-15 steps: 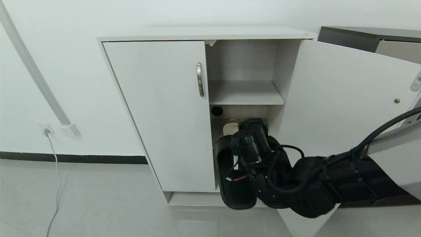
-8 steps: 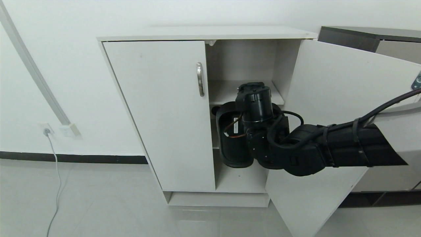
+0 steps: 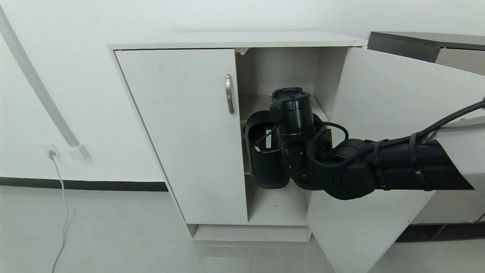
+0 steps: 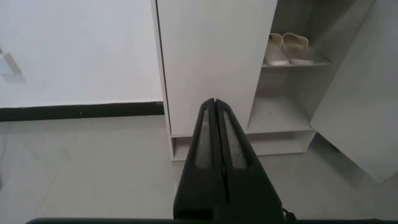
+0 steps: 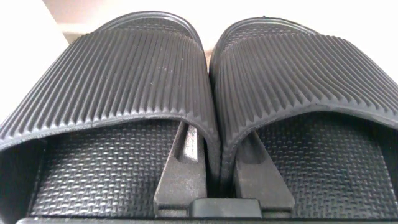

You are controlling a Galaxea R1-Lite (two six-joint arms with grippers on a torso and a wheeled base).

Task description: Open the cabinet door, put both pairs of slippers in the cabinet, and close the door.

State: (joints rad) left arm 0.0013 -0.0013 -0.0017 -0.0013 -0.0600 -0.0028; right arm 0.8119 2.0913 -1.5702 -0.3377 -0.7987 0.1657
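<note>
A pair of black slippers (image 3: 261,159) is held toe-first in the open right half of the white cabinet (image 3: 235,40), level with the middle shelf. My right gripper (image 5: 217,134) is shut on them, its fingers (image 5: 186,168) under the ribbed straps, pinching the two inner edges together. In the left wrist view a beige pair of slippers (image 4: 287,48) lies on the middle shelf (image 4: 292,64) inside. My left gripper (image 4: 214,106) is shut and empty, well above the floor in front of the cabinet.
The cabinet's left door (image 3: 182,132) with its metal handle (image 3: 229,94) is closed. The right door (image 3: 382,125) stands swung out, close beside my right arm. The bottom shelf (image 3: 276,208) is bare. A grey cabinet (image 3: 424,43) stands to the right.
My right arm has lifted the black slippers a little, up to the middle of the cabinet opening. The head view has shifted slightly.
</note>
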